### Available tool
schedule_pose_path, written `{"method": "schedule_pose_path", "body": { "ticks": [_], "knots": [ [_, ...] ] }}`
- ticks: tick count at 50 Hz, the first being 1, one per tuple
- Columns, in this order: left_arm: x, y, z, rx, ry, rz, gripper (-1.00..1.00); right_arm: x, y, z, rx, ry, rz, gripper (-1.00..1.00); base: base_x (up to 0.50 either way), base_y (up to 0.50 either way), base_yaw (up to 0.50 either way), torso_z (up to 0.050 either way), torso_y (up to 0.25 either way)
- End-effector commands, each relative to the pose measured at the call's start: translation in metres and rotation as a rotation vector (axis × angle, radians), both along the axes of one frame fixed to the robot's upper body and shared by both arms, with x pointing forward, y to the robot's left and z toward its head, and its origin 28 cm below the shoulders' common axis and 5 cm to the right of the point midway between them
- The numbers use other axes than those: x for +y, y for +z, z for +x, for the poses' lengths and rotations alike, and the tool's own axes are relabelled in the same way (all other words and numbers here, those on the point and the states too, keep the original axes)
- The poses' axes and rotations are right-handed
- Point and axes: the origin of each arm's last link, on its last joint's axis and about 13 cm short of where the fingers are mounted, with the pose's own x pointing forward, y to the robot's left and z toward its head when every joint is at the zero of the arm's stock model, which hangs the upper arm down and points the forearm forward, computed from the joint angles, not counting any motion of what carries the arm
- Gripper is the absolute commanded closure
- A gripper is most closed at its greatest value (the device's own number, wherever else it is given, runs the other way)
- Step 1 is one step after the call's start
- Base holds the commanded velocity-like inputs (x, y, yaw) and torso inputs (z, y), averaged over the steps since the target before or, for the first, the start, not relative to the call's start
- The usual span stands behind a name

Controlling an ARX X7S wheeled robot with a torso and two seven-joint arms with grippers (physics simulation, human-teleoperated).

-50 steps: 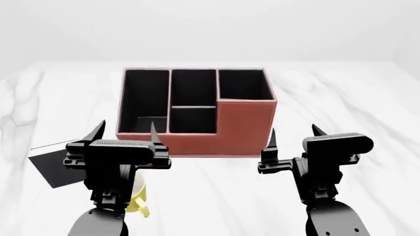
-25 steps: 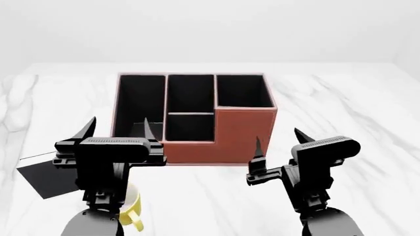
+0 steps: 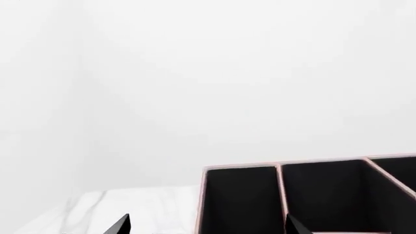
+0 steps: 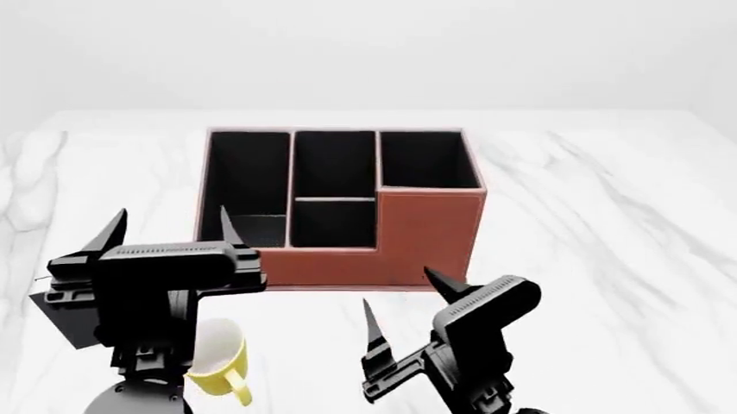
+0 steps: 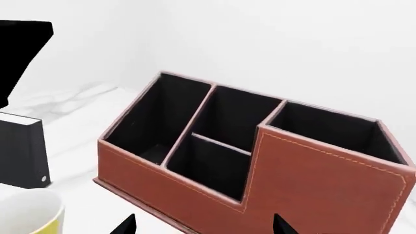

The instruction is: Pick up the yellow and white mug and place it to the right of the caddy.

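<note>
Our right end effector (image 4: 406, 321) has swung down and left since half a second ago, fingers spread wide and empty. The yellow and white mug (image 4: 217, 360) stands on the bench (image 4: 599, 216) near-left of the caddy (image 4: 429, 233), partly hidden under our left end effector (image 4: 168, 231), also wide open. Reaching across, we risk the arms colliding or tipping the mug.

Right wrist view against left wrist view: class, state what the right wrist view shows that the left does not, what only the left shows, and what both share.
Only the right wrist view shows the yellow and white mug, the black upright slab, and the stepped reddish-brown front of the caddy. Only the left wrist view shows mostly blank white background above the caddy's rear rim. Both show the caddy's black-lined compartments, the marble table, and each arm's own two dark fingertips spread apart.
</note>
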Motion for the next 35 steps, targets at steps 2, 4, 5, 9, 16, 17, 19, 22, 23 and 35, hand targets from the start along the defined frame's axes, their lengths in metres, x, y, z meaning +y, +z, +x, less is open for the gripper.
{"method": "schedule_pose_path", "body": {
  "ticks": [2,4,5,9,16,17,19,22,23,35],
  "knots": [
    [0.005,0.002,-0.006,0.000,0.029,0.000,-1.00,0.027,-0.008,-0.018,0.049,0.135,-0.025,-1.00,0.00,0.00,0.00,0.000,0.000],
    [0.006,0.002,-0.007,0.001,0.034,0.001,-1.00,0.032,-0.010,-0.020,0.061,0.164,-0.027,-1.00,0.00,0.00,0.00,0.000,0.000],
    [0.006,0.002,-0.007,0.001,0.035,0.001,-1.00,0.034,-0.011,-0.021,0.065,0.176,-0.030,-1.00,0.00,0.00,0.00,0.000,0.000],
    [0.008,0.001,-0.008,0.004,0.043,0.003,-1.00,0.041,-0.015,-0.024,0.082,0.216,-0.036,-1.00,0.00,0.00,0.00,0.000,0.000],
    [0.011,0.000,-0.011,0.006,0.053,0.001,-1.00,0.051,-0.019,-0.025,0.107,0.268,-0.037,-1.00,0.00,0.00,0.00,0.000,0.000],
    [0.011,0.000,-0.012,0.007,0.053,0.001,-1.00,0.052,-0.020,-0.025,0.110,0.273,-0.035,-1.00,0.00,0.00,0.00,0.000,0.000],
    [0.011,-0.001,-0.012,0.007,0.054,-0.001,-1.00,0.055,-0.021,-0.025,0.113,0.281,-0.034,-1.00,0.00,0.00,0.00,0.000,0.000],
    [0.012,-0.001,-0.013,0.007,0.054,-0.002,-1.00,0.058,-0.022,-0.025,0.120,0.295,-0.030,-1.00,0.00,0.00,0.00,0.000,0.000],
    [0.012,-0.001,-0.013,0.007,0.054,-0.002,-1.00,0.059,-0.022,-0.025,0.123,0.300,-0.030,-1.00,0.00,0.00,0.00,0.000,0.000],
    [0.014,-0.003,-0.014,0.007,0.053,-0.009,-1.00,0.072,-0.028,-0.025,0.158,0.361,-0.023,-1.00,0.00,0.00,0.00,0.000,0.000]
  ]
}}
